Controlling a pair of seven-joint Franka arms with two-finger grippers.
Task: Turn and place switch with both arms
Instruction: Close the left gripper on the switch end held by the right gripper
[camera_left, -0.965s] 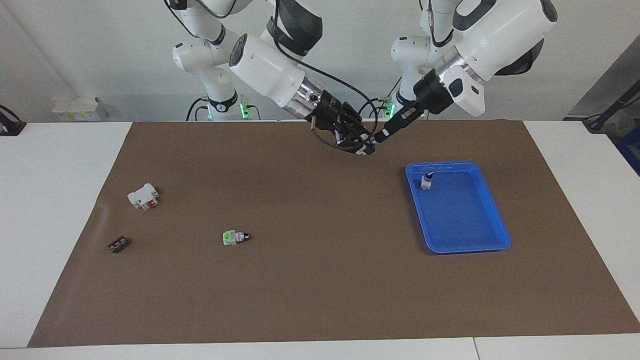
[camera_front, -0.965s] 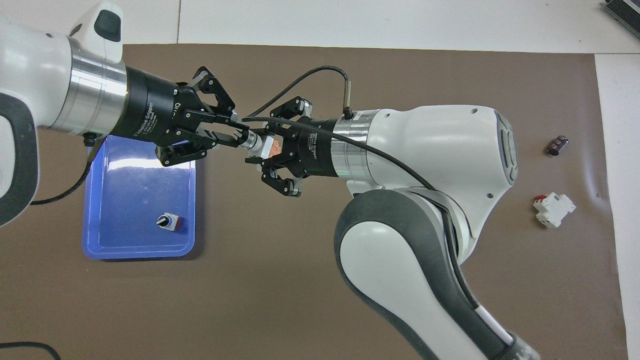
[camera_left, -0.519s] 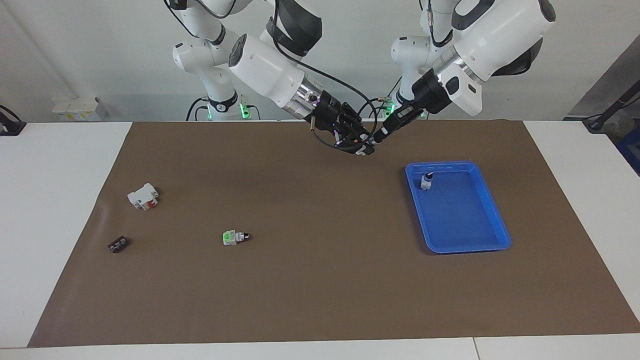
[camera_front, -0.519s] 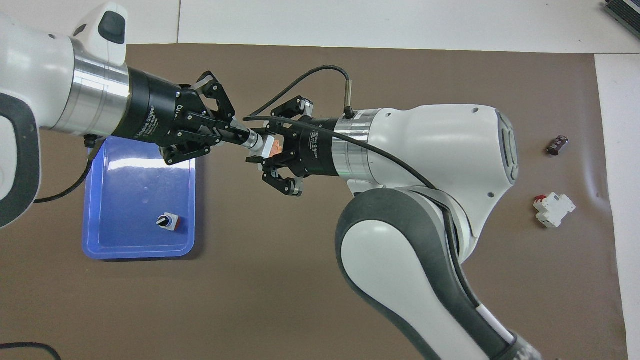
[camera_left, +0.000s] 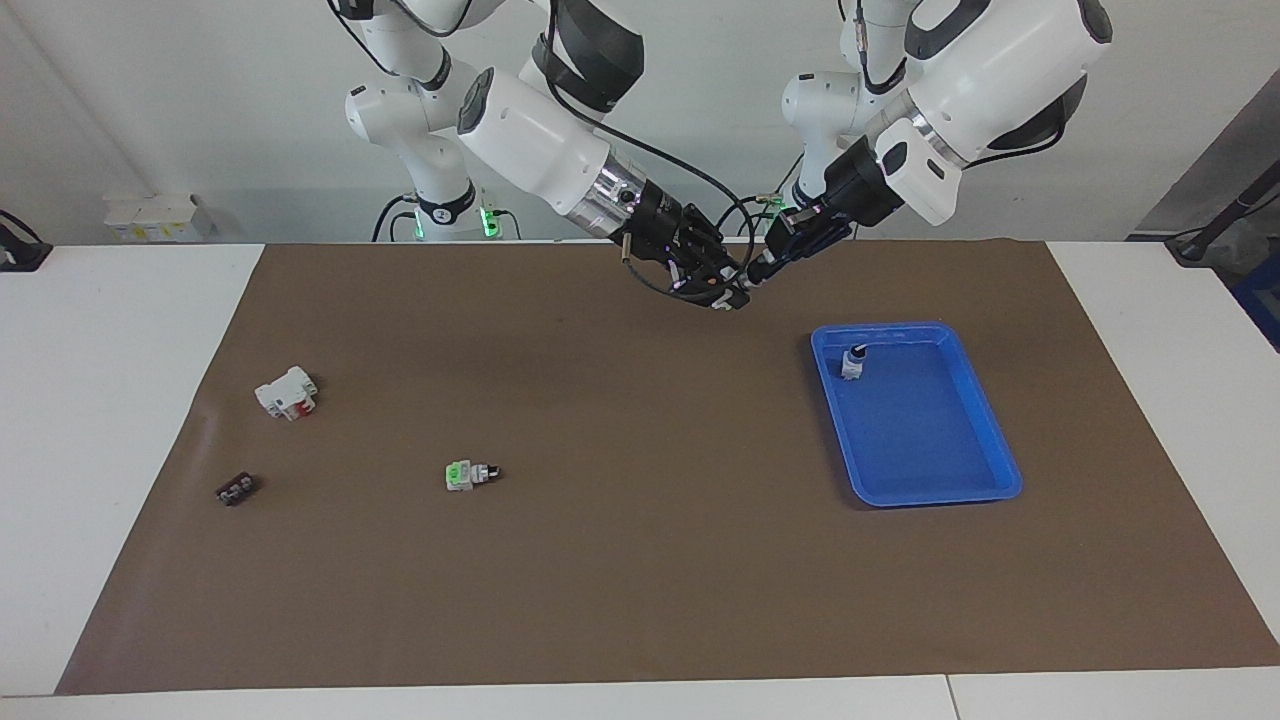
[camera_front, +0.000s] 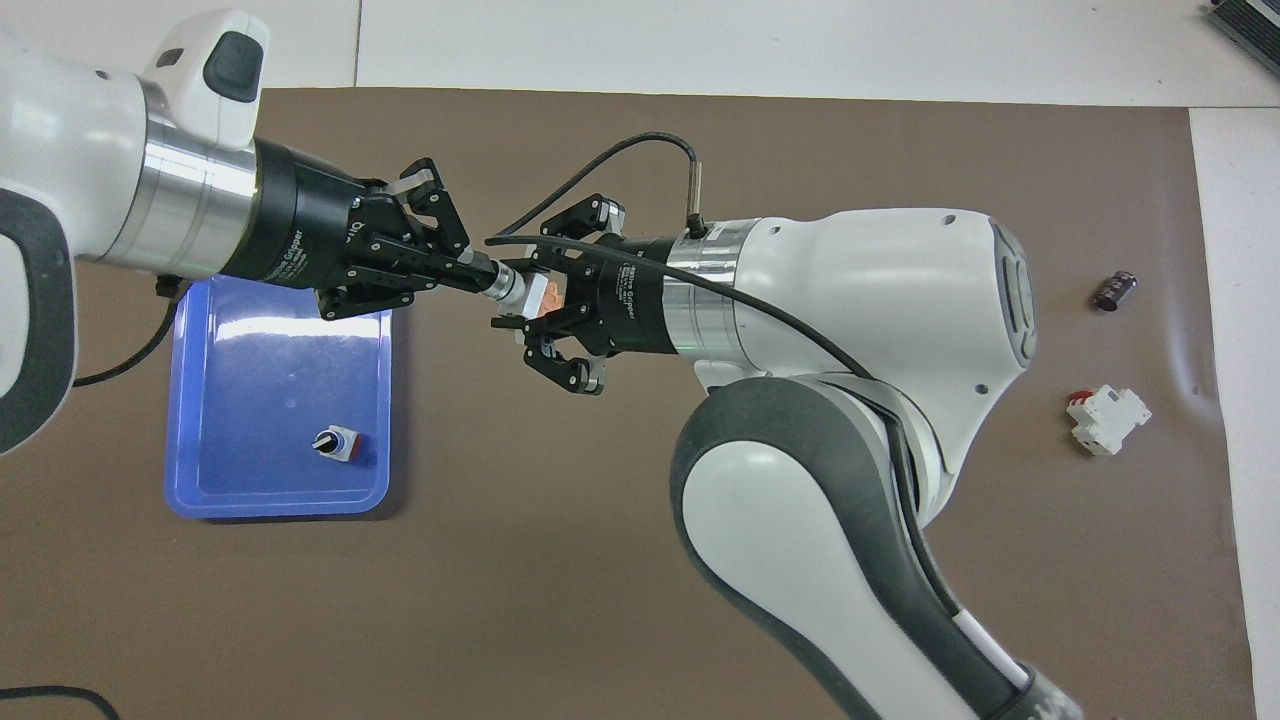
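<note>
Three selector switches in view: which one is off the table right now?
The orange-block switch, held in the air between the right gripper and left gripper; the others lie on the mat and in the tray.

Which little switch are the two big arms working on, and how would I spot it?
Look above the brown mat, where the right gripper and left gripper meet. Held between them is the switch. Its orange block sets it apart from the green-block switch lying on the mat.

A robotics lab: two large white robot arms (camera_left: 530, 130) mounted at a white table's (camera_left: 120, 400) edge, a brown paper mat (camera_left: 640, 560) covering it, bare white wall (camera_left: 200, 100).
</note>
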